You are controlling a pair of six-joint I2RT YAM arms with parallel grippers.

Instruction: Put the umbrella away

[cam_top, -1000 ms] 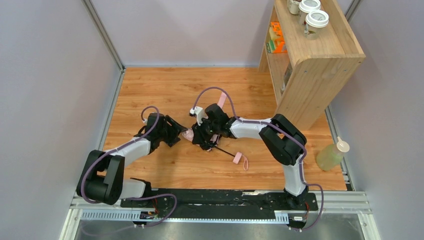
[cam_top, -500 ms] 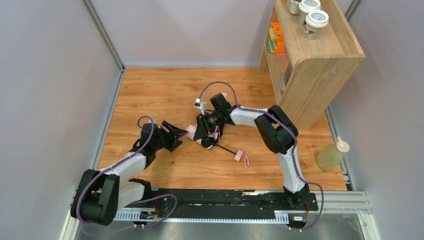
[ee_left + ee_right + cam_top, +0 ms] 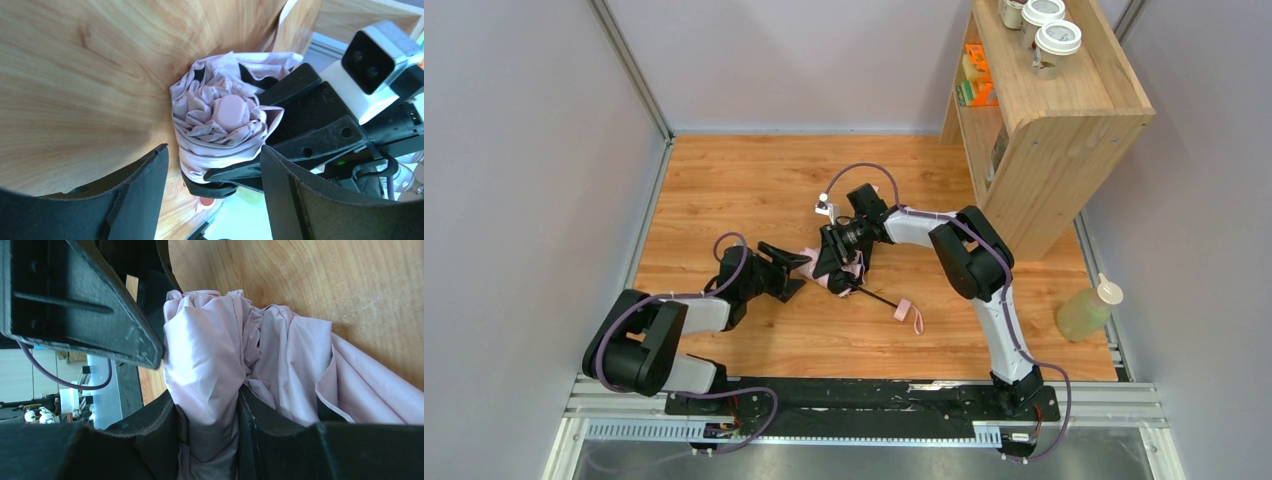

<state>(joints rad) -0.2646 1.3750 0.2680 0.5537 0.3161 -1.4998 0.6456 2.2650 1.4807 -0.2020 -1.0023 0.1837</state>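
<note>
Two claws meet at the compact pale pink folding umbrella [image 3: 848, 273]. It lies on the wood-grain worktop [image 3: 724, 180], out from the open side of the tall wooden shelf unit [image 3: 1064, 110] and nearer your arm bases than the shelf's foot. Your right claw [image 3: 836, 265] is clamped on the gathered canopy: in the right wrist view its two black fingers [image 3: 165, 440] pinch a fold of pink fabric between them, with more loose fabric spilling toward the worktop. The thin black shaft [image 3: 879, 298] runs out of the bundle on the side facing the shelf unit's foot. It ends in the small pink handle [image 3: 901, 310] and its pink wrist loop [image 3: 914, 322], both flat on the wood. Your left claw [image 3: 802, 274] sits on the side of the bundle away from the shelf unit. It is spread wide, with one finger [image 3: 145, 190] on each side of the umbrella's round pink end cap [image 3: 230, 111] and neither pressing the fabric. White-lidded cups [image 3: 1058, 40] stand on top of the shelf unit. A plastic bottle of yellowish liquid [image 3: 1084, 312] stands on the side of the shelf's foot away from the umbrella.
</note>
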